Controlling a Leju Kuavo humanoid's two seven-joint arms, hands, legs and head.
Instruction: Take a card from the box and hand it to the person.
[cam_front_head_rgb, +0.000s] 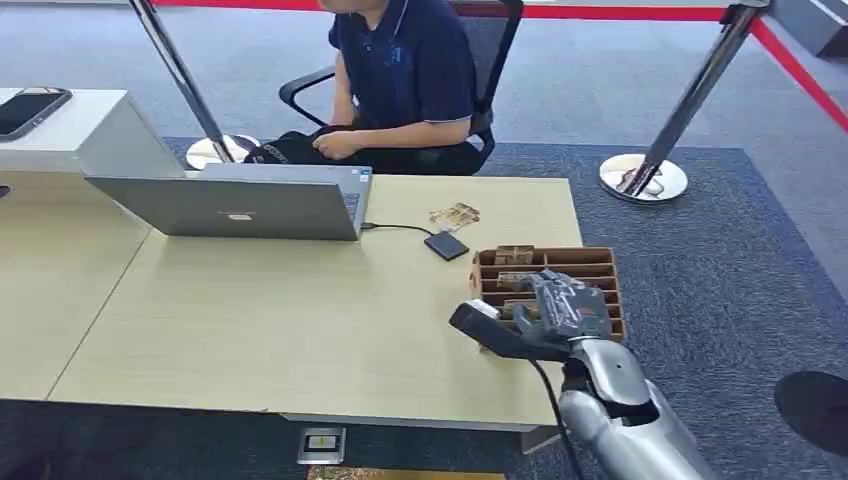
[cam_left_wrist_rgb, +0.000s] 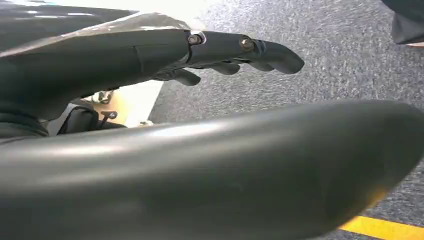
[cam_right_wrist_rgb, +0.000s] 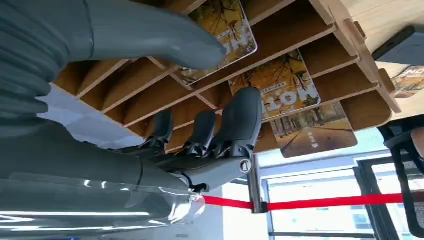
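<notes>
Right hand, thumb and fingers apart and gripping nothing, poised low beside the slotted wooden card box at the table's near right, where thin glossy autumn-print cards stand in slots — light, stiff, probably slippery — best pinched by an exposed top edge.

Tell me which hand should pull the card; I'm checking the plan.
The right hand: it sits low beside the slotted wooden box, fingers by the cards. The left hand hangs over carpet, off the table.
</notes>
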